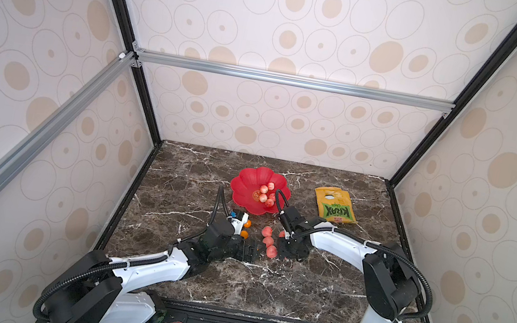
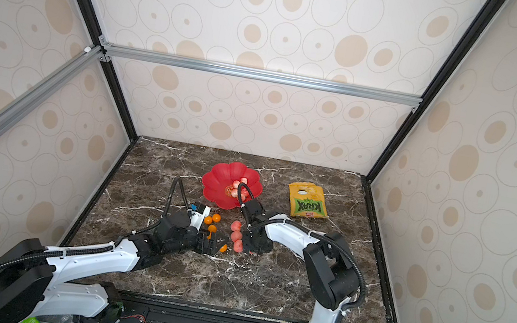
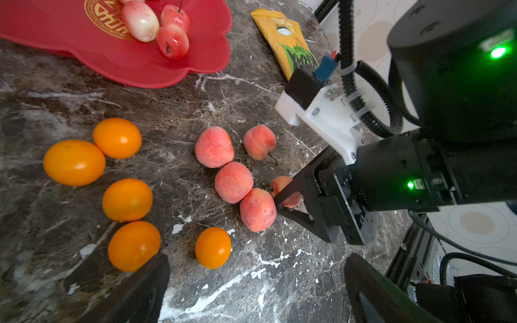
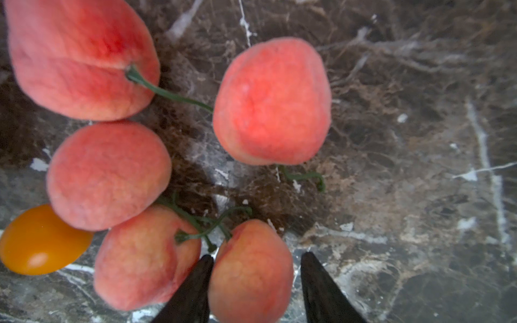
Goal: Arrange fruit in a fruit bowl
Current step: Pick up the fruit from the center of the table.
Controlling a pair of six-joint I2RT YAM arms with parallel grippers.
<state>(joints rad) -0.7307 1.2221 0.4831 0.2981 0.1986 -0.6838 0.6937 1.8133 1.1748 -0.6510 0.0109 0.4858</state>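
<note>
Risk: your R gripper straddled bottom-centre peach, jaws spread, not pinching; stems tangled w/ neighbour peach, so lift might've dragged both. L gripper spread, empty; bowl sat upper centre.

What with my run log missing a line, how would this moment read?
right gripper open astride peach | left gripper open | bowl part-filled

Dark marble table. Five peaches lie at the right hand, one between its jaws. Orange fruits lie before the left hand. Beyond both, a red bowl and a bag.
</note>
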